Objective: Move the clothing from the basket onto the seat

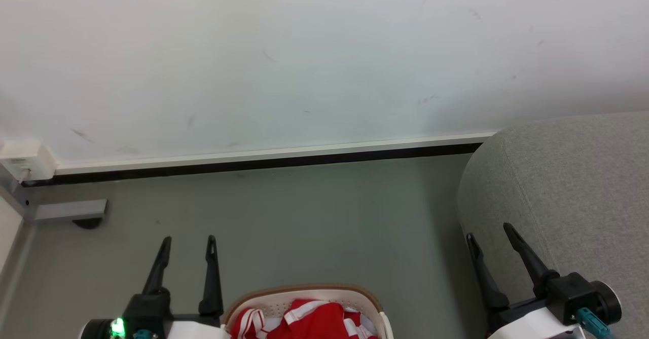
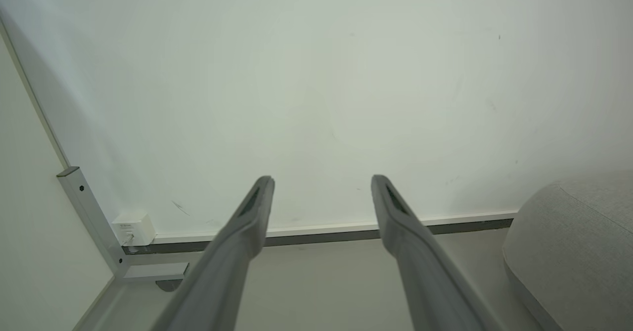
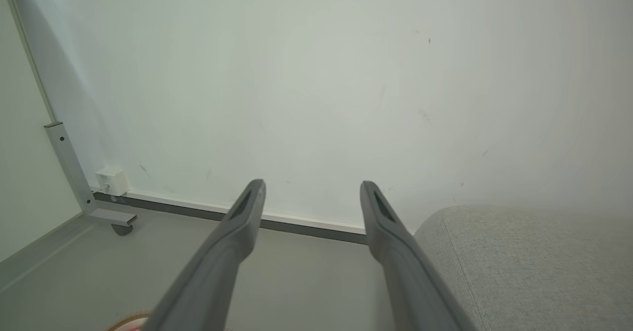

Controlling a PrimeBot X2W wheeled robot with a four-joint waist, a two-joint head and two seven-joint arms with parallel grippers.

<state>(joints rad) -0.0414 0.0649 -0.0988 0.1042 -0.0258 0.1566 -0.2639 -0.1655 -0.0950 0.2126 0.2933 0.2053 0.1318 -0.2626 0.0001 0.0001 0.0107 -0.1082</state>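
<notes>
Red clothing (image 1: 317, 317) in the basket (image 1: 304, 289) (brown-rimmed); left gripper (image 1: 189, 238) and right gripper (image 1: 489, 230) agape, empty

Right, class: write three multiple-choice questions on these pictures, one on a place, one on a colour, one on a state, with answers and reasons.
1. Where is the seat from the basket? A robot's right; B robot's left; C beneath it.
2. What colours is the clothing? A blue, yellow; B red, white; C black.
3. How are the left gripper and right gripper? A both shut on clothing; B one shut on the basket; C both open, empty.
Answers: 1 A, the head view shows the seat right of the basket; 2 B, red fabric with white stripes; 3 C, fingers stand apart, nothing between.
</notes>
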